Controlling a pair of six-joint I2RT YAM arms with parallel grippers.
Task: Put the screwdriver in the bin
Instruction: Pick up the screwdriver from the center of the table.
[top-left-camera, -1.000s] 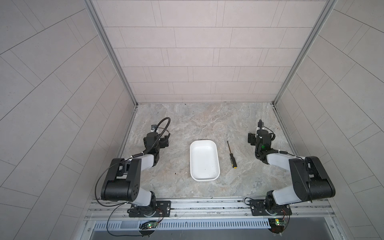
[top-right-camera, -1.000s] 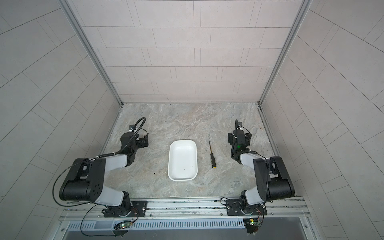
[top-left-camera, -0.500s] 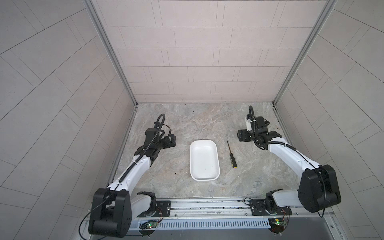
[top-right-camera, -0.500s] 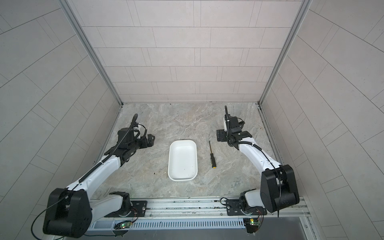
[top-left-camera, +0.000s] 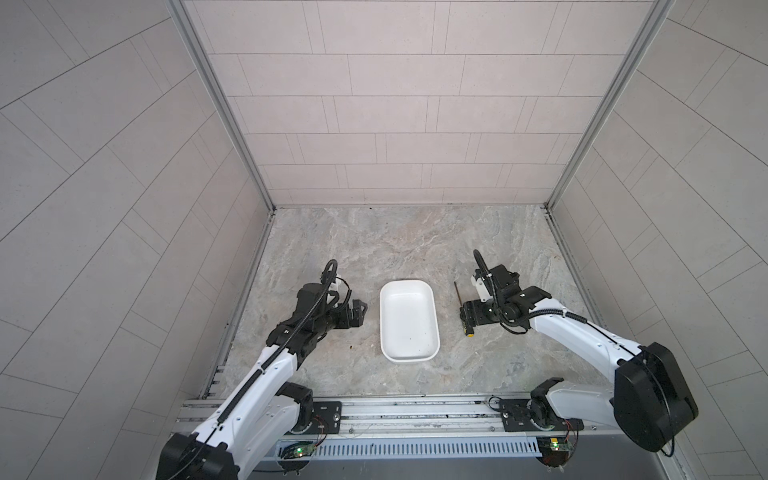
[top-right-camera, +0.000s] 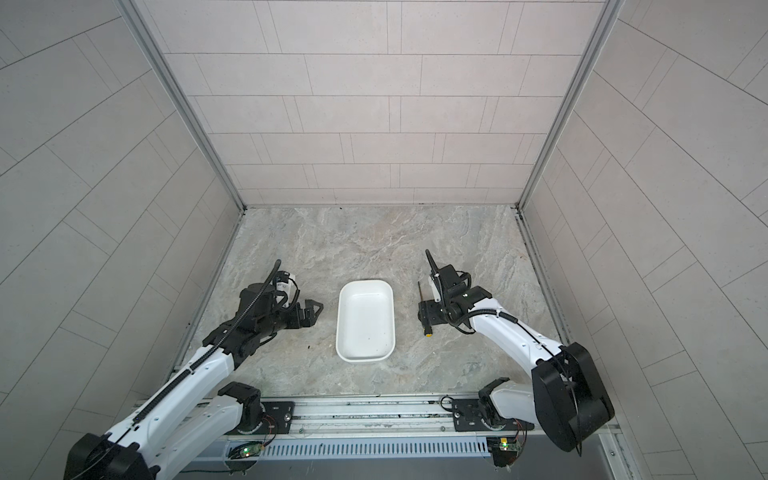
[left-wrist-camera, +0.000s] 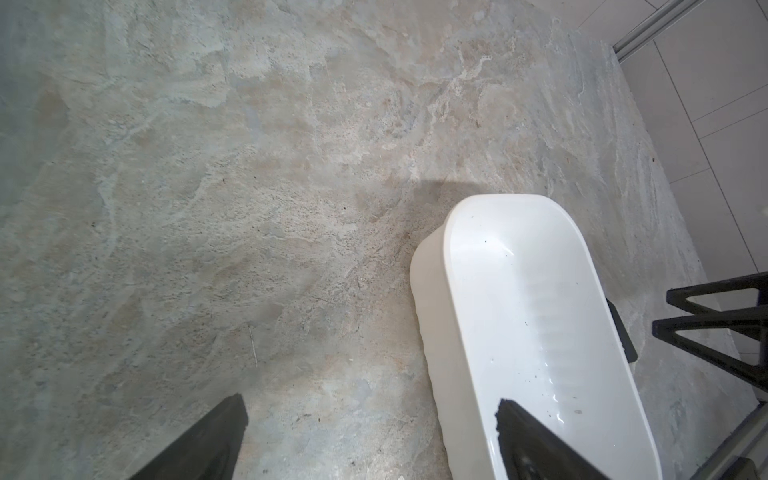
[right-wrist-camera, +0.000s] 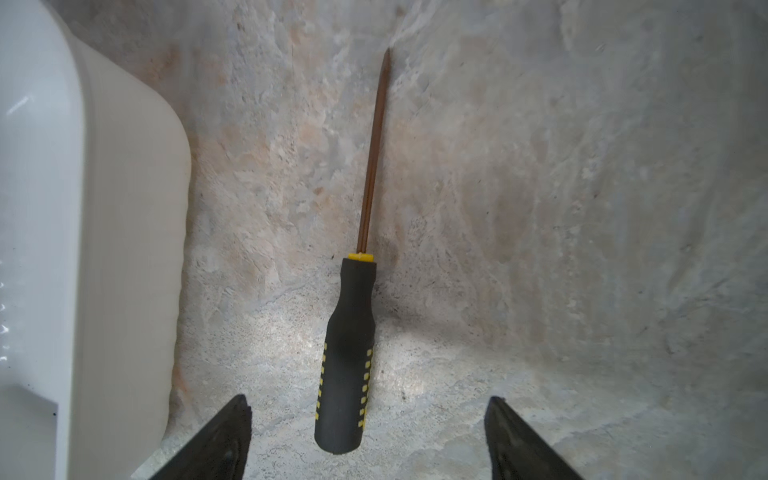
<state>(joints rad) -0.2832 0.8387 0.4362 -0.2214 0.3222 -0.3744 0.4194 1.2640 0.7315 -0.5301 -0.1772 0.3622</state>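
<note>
The right gripper (right-wrist-camera: 368, 436) stands wide, its jaws straddling the slim black-handled, yellow-capped screwdriver (right-wrist-camera: 349, 353) – long axis up the frame's centre, lying on the marbled tabletop (right-wrist-camera: 582, 208) beside the shallow white plastic bin (right-wrist-camera: 37, 208), lower left. The left gripper (left-wrist-camera: 370, 440) is farther, open. A second ago both arms were folded back.

The screwdriver (right-wrist-camera: 348, 353) has a black handle with yellow dashes, a yellow collar and a brownish shaft. The bin (top-left-camera: 408, 320) is plain white; the tabletop (top-left-camera: 415, 241) is mottled grey-beige.
</note>
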